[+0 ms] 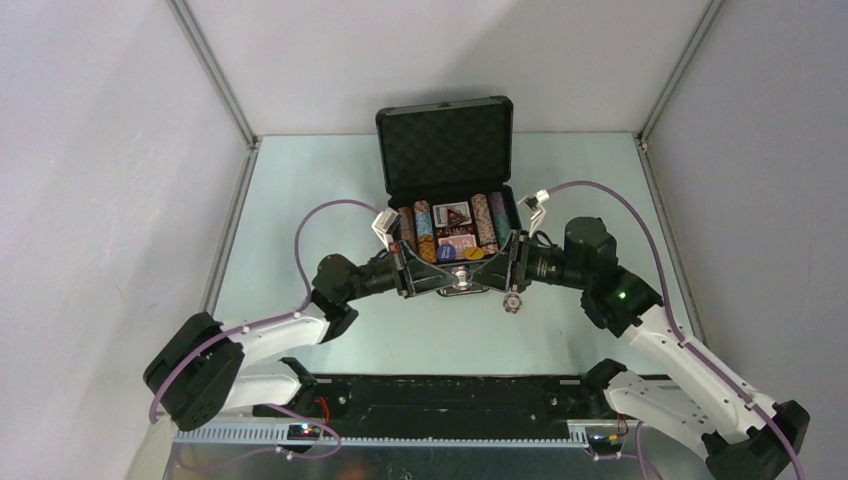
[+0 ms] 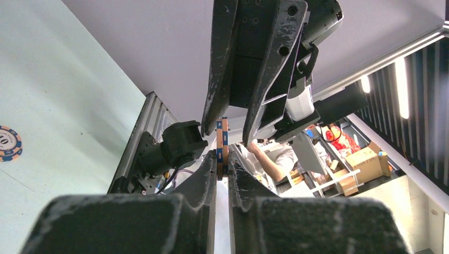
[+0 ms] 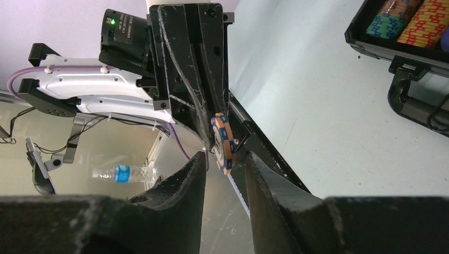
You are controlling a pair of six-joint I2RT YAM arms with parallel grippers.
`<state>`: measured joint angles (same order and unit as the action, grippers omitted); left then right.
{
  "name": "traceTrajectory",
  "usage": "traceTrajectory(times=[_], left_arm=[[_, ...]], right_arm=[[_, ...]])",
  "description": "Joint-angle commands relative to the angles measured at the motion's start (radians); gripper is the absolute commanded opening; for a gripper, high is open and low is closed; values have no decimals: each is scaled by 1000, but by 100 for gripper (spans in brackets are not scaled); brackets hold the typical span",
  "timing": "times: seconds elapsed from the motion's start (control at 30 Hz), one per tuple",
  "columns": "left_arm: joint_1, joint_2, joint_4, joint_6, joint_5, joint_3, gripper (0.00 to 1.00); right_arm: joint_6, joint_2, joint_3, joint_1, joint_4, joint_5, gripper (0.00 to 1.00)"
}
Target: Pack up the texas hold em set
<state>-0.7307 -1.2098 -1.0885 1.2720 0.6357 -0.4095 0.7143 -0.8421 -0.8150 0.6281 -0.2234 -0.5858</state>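
The black briefcase (image 1: 446, 130) stands open at the back middle, foam lid up, holding rows of striped chips (image 1: 424, 230) and the red and blue card decks (image 1: 455, 228). My left gripper (image 1: 455, 276) and right gripper (image 1: 472, 274) meet tip to tip just in front of the case. The left gripper (image 2: 222, 165) is shut on an orange-and-blue striped chip (image 2: 222, 140), held on edge. The right gripper (image 3: 225, 159) is open, one finger on each side of that chip (image 3: 224, 143) without touching it. Another striped chip (image 1: 512, 302) lies on the table in front of the case.
The loose chip also shows in the left wrist view (image 2: 8, 143). The case's handle (image 3: 413, 100) juts towards the arms. The pale green table (image 1: 300, 200) is walled on three sides. A water bottle (image 3: 124, 173) lies beyond the table's near edge.
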Motion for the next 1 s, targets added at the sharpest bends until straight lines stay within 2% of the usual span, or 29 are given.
traceTrajectory(times=[0.0,0.33,0.53,0.57,0.63,0.7,0.73,0.87,0.97], left_arm=[[0,34,-31,-16,14,-35,0],[-2,33,-30,-15,15,-34,0],[-2,24,-30,-9,24,-43,1],[-1,23,-31,-9,28,-45,2],[-1,23,-31,-10,35,-48,8],[0,24,-31,-10,38,-48,21],[2,26,-31,-10,40,-48,35],[16,41,-25,-10,47,-48,66],[39,55,-14,-12,54,-48,74]], right_arm=[[5,-14,6,-3,60,-29,37],[22,-26,22,-2,117,-71,23],[19,-26,25,-3,131,-84,1],[18,-27,25,-3,133,-85,0],[16,-25,25,-3,140,-85,0],[13,-19,25,-5,146,-81,0],[12,-16,25,-6,146,-71,0],[2,6,25,-21,139,-50,0],[-10,27,25,-39,122,-39,0]])
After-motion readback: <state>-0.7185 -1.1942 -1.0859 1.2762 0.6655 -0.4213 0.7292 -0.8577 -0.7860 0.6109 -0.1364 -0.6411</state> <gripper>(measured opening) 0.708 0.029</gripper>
